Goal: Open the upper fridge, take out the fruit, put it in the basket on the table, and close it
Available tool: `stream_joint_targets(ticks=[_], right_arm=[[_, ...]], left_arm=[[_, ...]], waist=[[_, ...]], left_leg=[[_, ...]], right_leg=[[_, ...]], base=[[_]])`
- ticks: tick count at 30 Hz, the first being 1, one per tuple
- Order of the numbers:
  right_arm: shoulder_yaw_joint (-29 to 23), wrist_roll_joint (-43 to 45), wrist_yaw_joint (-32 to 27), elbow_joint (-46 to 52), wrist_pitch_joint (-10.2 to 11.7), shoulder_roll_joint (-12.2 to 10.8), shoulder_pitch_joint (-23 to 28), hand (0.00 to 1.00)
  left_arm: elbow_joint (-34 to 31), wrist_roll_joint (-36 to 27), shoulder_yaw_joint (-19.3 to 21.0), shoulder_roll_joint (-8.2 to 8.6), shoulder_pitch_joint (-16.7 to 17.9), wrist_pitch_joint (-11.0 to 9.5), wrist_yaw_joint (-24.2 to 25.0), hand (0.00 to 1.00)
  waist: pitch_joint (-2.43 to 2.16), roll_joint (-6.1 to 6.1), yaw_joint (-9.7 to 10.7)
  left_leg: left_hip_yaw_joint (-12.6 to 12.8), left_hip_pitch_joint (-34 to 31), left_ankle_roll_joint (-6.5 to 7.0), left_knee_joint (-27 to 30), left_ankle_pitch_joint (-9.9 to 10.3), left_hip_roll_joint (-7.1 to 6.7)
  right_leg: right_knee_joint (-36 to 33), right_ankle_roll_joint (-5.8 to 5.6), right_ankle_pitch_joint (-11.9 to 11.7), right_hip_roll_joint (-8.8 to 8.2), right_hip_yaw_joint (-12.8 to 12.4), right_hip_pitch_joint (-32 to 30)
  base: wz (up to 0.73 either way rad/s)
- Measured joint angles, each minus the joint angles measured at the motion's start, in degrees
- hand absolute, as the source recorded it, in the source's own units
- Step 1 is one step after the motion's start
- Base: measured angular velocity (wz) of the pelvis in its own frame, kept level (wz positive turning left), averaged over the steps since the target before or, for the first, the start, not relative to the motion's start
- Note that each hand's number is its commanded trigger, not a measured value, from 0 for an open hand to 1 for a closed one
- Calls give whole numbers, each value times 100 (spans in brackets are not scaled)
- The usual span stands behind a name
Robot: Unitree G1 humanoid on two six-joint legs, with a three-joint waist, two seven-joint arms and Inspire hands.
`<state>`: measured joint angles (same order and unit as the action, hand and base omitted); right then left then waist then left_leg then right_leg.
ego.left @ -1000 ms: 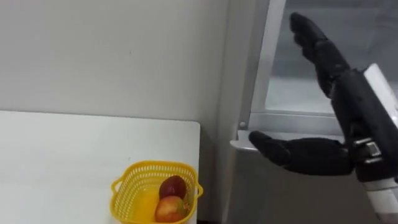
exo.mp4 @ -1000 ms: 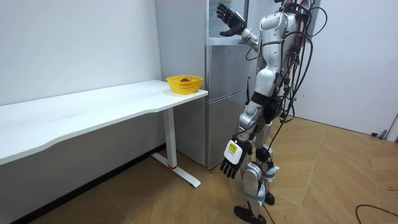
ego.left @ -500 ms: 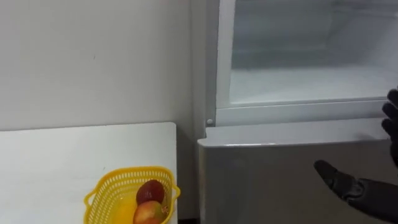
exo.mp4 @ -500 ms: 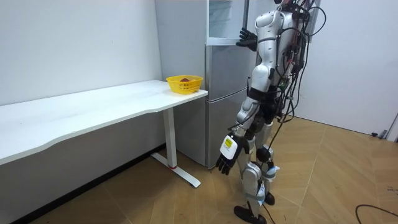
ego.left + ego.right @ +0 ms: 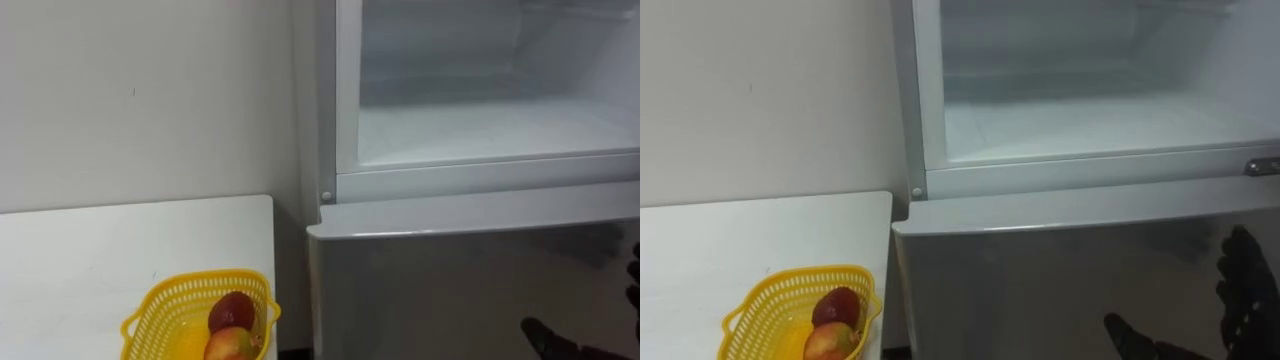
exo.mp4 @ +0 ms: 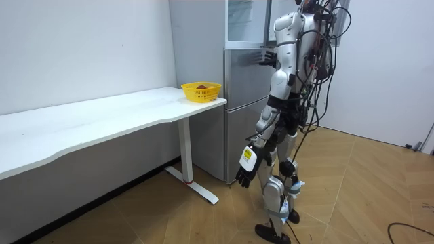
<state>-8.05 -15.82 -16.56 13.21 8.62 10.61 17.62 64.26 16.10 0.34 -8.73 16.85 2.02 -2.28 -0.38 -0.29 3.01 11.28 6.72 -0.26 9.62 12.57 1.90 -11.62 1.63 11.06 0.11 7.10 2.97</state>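
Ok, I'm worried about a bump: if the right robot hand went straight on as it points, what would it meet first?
Probably the lower fridge door: the right robot hand is open in front of it, below the upper compartment. Depth is unclear.

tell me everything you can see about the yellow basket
The yellow basket is small, oval and looks like plastic, with latticed walls and a side handle. It stands upright on the white table, near the corner next to the fridge but apart from it. Inside lie a dark red fruit and a red-yellow fruit, touching each other. Nothing else touches it.
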Motion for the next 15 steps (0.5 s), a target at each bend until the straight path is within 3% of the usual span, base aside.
stream_joint_targets(ticks=[15], right_arm=[[-47,-1924,-810,-878,3,-200,70,0]], left_arm=[[-53,-85,3,-25,67,4,-232,0]], waist=[[12,-44,159]], left_leg=[[73,10,0,-9,0,7]], right_leg=[[81,-1,-7,17,-57,1]], base=[[-1]])
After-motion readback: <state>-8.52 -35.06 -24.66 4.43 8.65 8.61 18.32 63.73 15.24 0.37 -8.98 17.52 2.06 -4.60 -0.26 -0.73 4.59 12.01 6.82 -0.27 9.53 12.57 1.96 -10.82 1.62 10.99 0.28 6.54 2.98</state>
